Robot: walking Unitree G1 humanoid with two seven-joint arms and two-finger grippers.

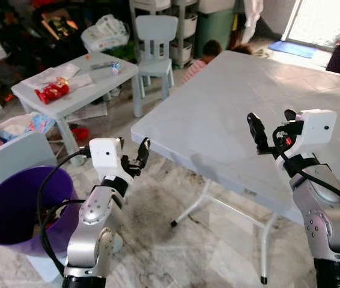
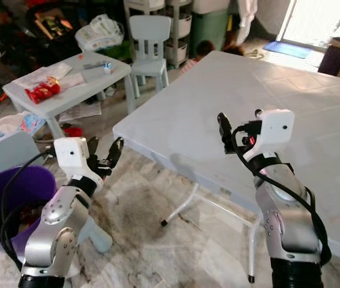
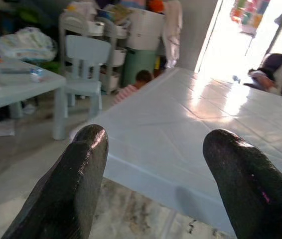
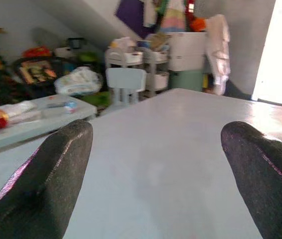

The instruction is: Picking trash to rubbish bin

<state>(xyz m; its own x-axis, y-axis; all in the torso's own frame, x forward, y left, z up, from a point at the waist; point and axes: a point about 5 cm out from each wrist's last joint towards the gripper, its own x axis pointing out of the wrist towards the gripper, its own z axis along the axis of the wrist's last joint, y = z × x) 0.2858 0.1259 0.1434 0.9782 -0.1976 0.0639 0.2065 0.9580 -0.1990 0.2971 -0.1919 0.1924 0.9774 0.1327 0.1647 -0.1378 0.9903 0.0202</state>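
While both the left gripper and right gripper are held spread and empty, the red snack wrapper on the small table should be approached, then carried to the purple bin.

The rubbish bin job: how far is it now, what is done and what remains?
Done: something lies inside the purple bin at the robot's left, though what it is cannot be told. In hand: nothing; the left gripper and the right gripper are both open and hold nothing, above the floor and the big table. Left: the red packet and papers on the small table.
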